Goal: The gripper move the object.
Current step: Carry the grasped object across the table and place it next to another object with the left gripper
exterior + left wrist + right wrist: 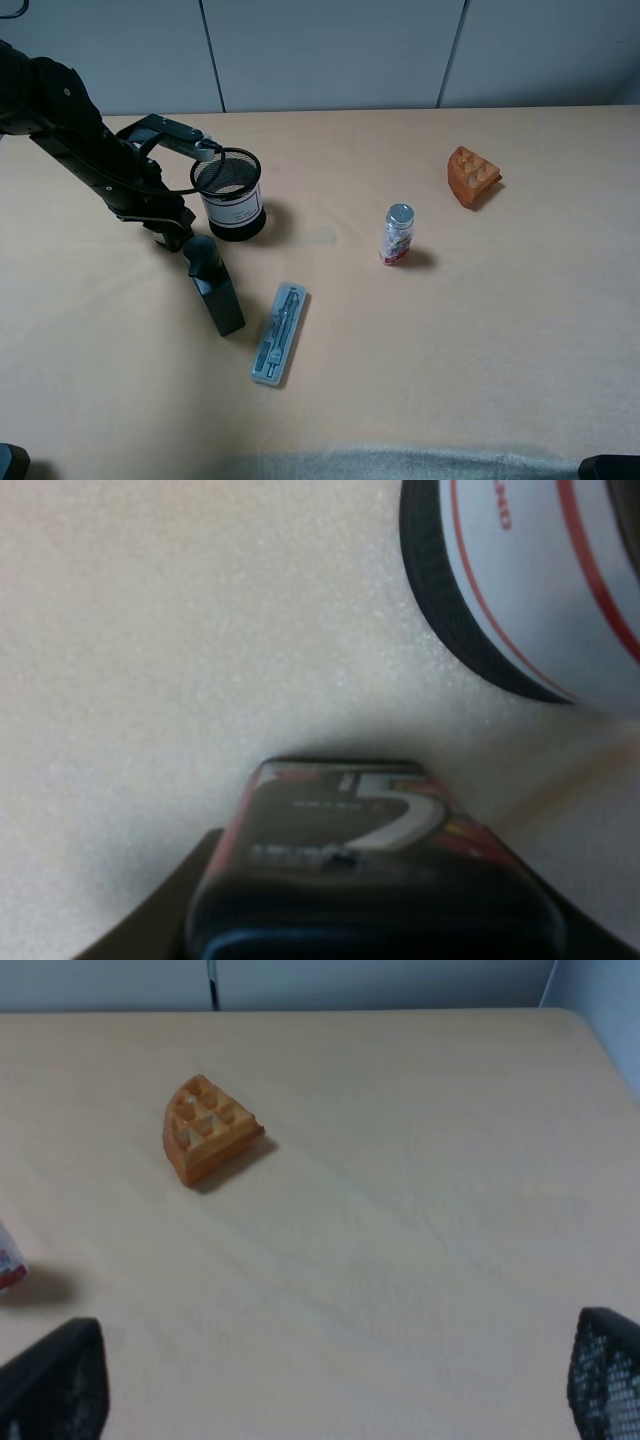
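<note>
The object (350, 830) is a small black box with a white "5" and red marks on its face. It fills the near part of the left wrist view, and my left gripper (370, 930) is shut on it, with a dark finger showing on each side. In the high view the left gripper (168, 236) is down at the table just left of the mesh cup (228, 195), and it hides the object there. My right gripper (330, 1380) stands open over bare table, with nothing between its fingers.
The cup's white, red-striped side (520, 590) stands close beside the held object. A taller slim black bottle (213, 290) is just in front of the left gripper. A clear pen case (280, 333), a silver-capped bottle (398, 235) and an orange wedge (472, 176) lie further right.
</note>
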